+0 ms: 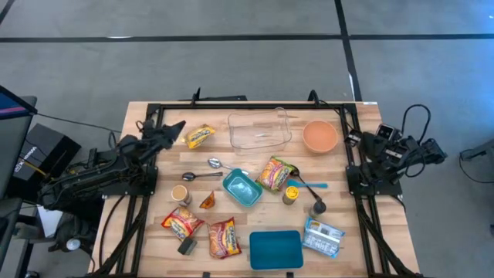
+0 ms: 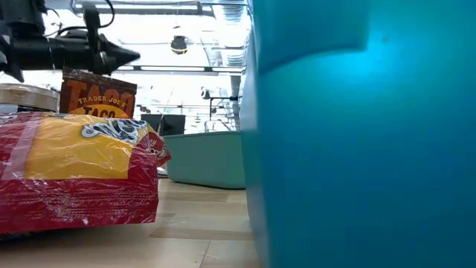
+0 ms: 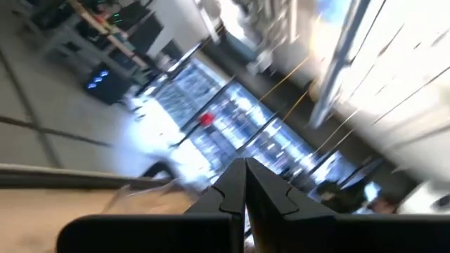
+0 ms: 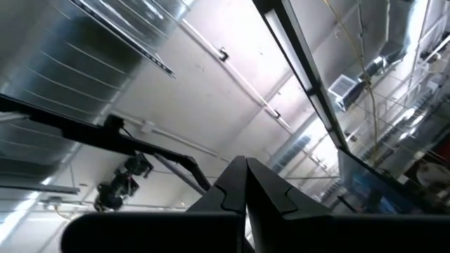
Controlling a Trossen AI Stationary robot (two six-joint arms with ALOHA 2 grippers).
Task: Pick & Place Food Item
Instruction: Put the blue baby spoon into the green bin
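Several food packets lie flat on the wooden table: a yellow packet (image 1: 199,136) at the far left, a mostly green packet (image 1: 275,173) in the middle, two more (image 1: 182,223) (image 1: 225,237) near the front. My left gripper (image 1: 179,126) is shut and empty, raised just left of the yellow packet; its closed fingertips (image 3: 245,167) point out toward the room. It also shows in the low view (image 2: 128,54). My right gripper (image 4: 246,163) is shut and empty, folded back at the table's right edge (image 1: 363,140), pointing up.
A clear tub (image 1: 259,129) and an orange bowl (image 1: 319,137) stand at the far side. A teal bowl (image 1: 241,188), two spoons (image 1: 210,170), a can (image 1: 290,194), a small cup (image 1: 181,194), a teal tub (image 1: 275,249) and a blue-white packet (image 1: 323,236) fill the middle and front.
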